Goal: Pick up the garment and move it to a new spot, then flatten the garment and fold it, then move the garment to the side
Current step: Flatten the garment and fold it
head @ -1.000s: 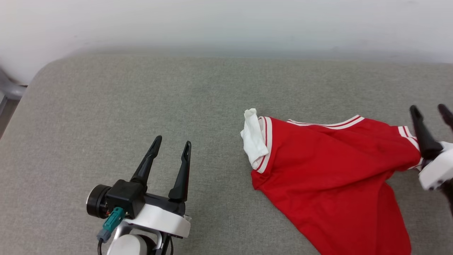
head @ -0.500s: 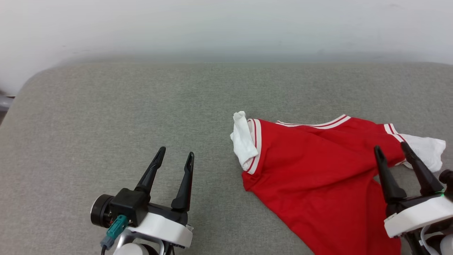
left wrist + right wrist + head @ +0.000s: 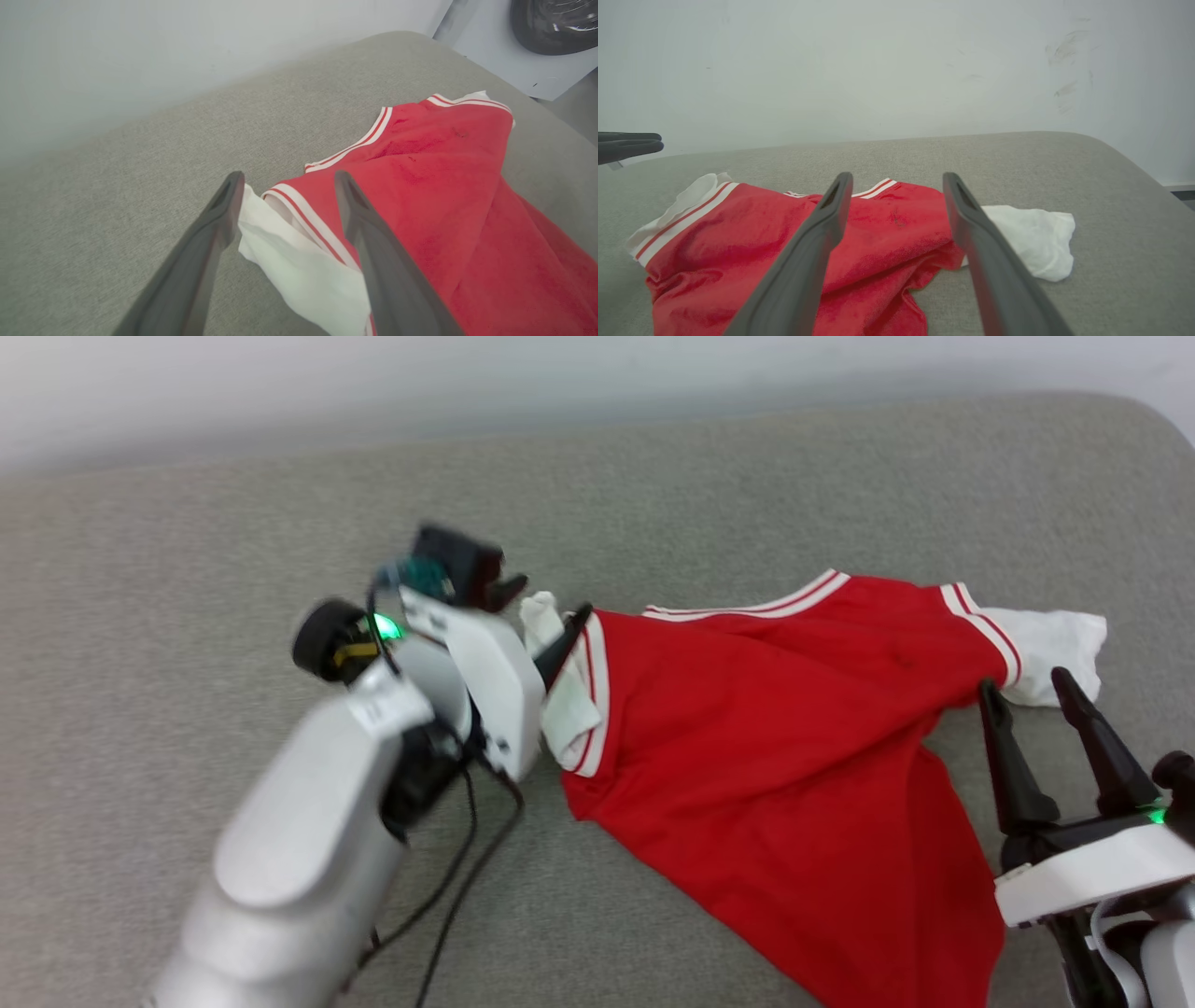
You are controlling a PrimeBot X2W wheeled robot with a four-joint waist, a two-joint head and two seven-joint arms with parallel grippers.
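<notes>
The garment (image 3: 775, 737) is a red jersey with white sleeves and red-white striped trim, lying crumpled with its plain side up on the grey cushion (image 3: 187, 560). My left gripper (image 3: 541, 616) is open, reaching in from the left, its fingers straddling the left white sleeve (image 3: 285, 242). In the left wrist view, the left gripper (image 3: 288, 179) has the sleeve and striped trim lying between its fingers. My right gripper (image 3: 1027, 686) stands open just in front of the right white sleeve (image 3: 1050, 639), not touching it. In the right wrist view the right gripper (image 3: 897, 179) points over the garment (image 3: 738, 233) near the right sleeve (image 3: 1031, 238).
A pale wall (image 3: 280, 383) runs along the cushion's far edge. The cushion's rounded corner (image 3: 1148, 420) is at the far right, with floor and a dark round object (image 3: 551, 23) beyond it. Bare cushion lies to the garment's left and behind it.
My left arm has swung forward and right, bringing its open gripper onto the left white sleeve. The head camera has shifted. The right gripper stays open by the right sleeve.
</notes>
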